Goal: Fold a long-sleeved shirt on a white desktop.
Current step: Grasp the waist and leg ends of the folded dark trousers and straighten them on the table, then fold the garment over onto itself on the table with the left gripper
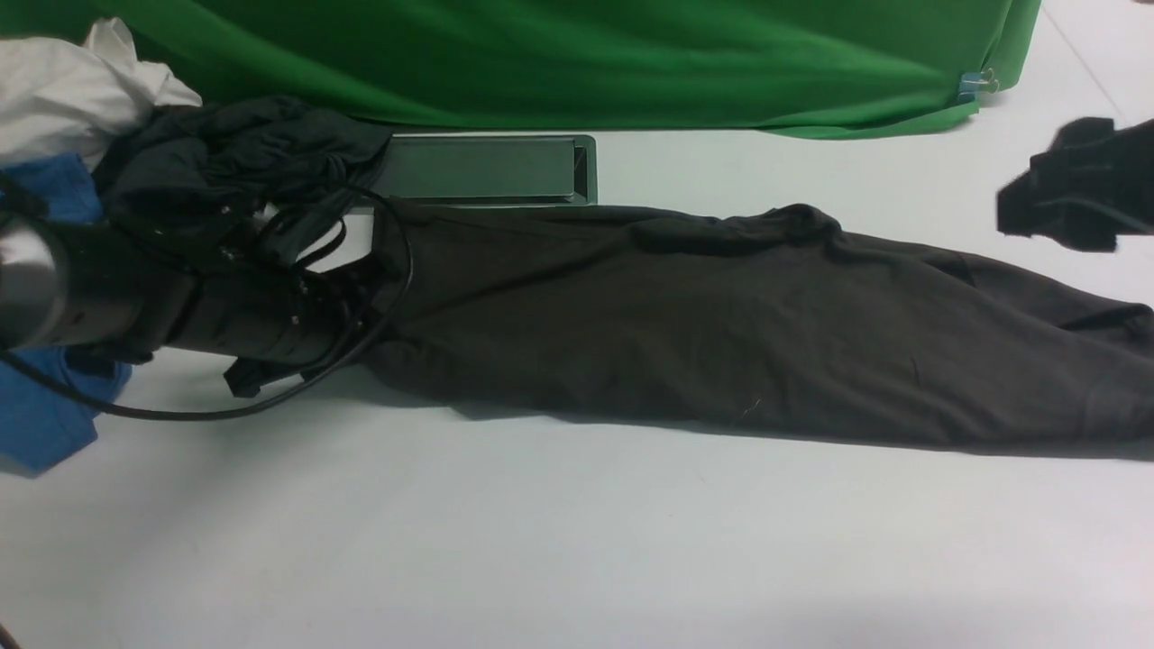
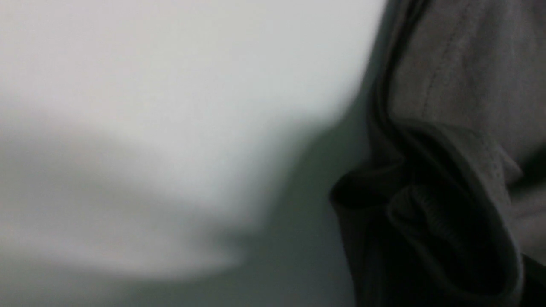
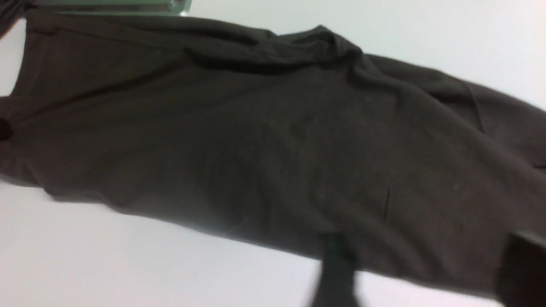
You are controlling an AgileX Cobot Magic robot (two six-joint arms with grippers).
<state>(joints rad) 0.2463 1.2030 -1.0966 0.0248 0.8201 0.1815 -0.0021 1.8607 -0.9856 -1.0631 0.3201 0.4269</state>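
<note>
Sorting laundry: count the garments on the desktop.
4: dark long-sleeved shirt centre; grey garment, white garment, blue shirt piled far left. More may be hidden.

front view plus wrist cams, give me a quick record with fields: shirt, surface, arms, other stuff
shirt: long-sleeved shirt, dark, wrinkled, laid in a long band from left to right
surface: white desktop; hatch by the shirt's far edge
left arm: left arm reaches the shirt's left end; its gripper is closed on the shirt
right gripper: right gripper open, near the shirt's edge, holding nothing
other: clothes pile far left, white, blue and dark; green backdrop behind
</note>
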